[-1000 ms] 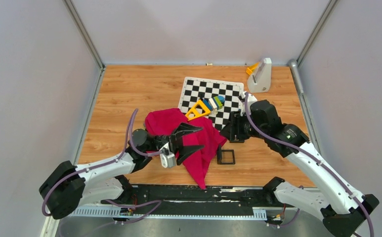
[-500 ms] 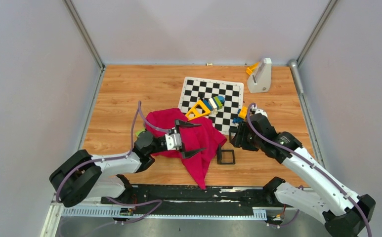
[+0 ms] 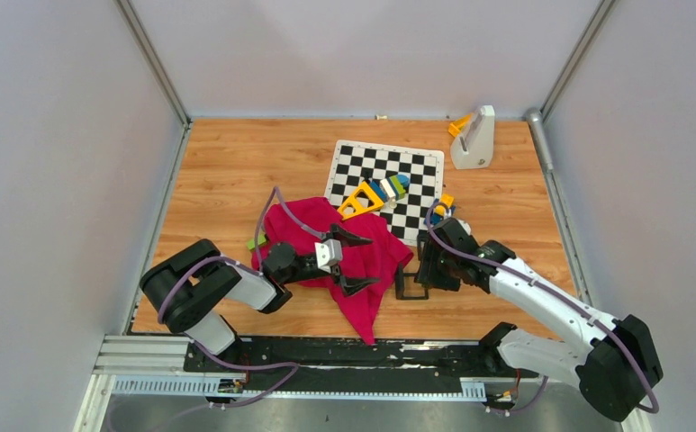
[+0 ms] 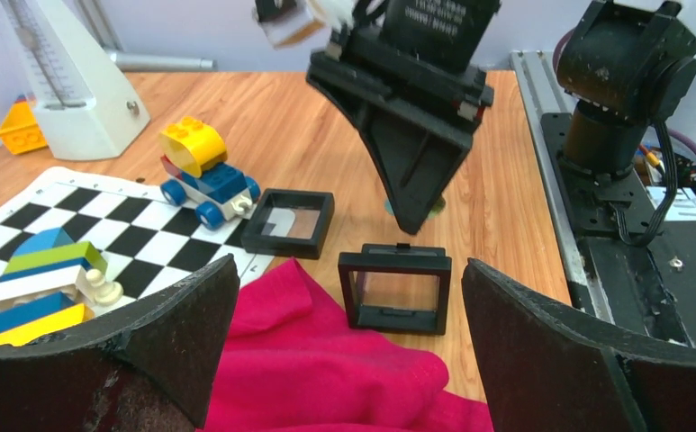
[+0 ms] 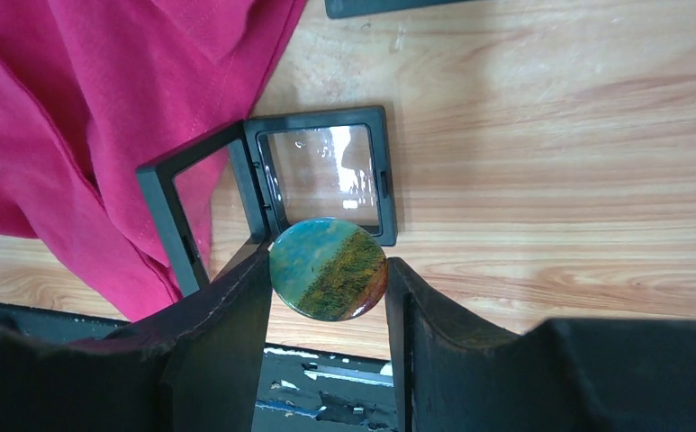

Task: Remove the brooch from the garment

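Pinching the brooch [image 5: 329, 269] edgewise, the right claw [image 5: 327, 279] holds a stiff, glossy, probably slippery disc. The left claw [image 4: 351, 270] gapes empty above the garment [image 4: 317, 369].

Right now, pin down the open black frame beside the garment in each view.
Top external: the frame sits low centre, just right of the garment.
Left wrist: the frame stands centre, below the right gripper.
Right wrist: the frame lies centre, above the brooch held in that gripper.
Shared landmark: the garment's magenta edge beside the frame.
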Available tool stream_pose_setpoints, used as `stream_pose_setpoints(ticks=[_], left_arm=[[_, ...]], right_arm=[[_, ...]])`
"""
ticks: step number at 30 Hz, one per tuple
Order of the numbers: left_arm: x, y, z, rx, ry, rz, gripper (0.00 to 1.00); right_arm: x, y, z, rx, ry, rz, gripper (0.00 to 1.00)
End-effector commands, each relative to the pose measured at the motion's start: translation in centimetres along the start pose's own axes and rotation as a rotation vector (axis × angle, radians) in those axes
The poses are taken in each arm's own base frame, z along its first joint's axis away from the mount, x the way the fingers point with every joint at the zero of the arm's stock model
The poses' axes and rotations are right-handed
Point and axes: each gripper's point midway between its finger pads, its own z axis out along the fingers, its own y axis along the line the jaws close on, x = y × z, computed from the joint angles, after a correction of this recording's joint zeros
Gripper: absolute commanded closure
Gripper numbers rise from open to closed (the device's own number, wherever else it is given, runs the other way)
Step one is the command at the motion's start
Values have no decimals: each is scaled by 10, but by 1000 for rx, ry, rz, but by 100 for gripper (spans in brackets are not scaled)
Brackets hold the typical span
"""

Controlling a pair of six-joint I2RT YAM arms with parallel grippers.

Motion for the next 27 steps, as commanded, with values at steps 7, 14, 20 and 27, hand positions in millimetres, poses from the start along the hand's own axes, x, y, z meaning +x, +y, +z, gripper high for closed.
stream_pose_setpoints(ticks=[7, 14, 20, 27], left_arm=[[-29, 0, 3, 10, -97, 69, 0], [-28, -1, 4, 19, -90, 70, 0], [-27, -1, 4, 23, -83, 70, 0], [-25, -1, 4, 25, -75, 70, 0]], right_arm=[[4, 26, 19, -117, 38, 11, 85], [4, 23, 31, -82, 50, 5, 85], [7, 21, 38, -65, 64, -3, 85], [1, 18, 39, -45, 40, -15, 80]])
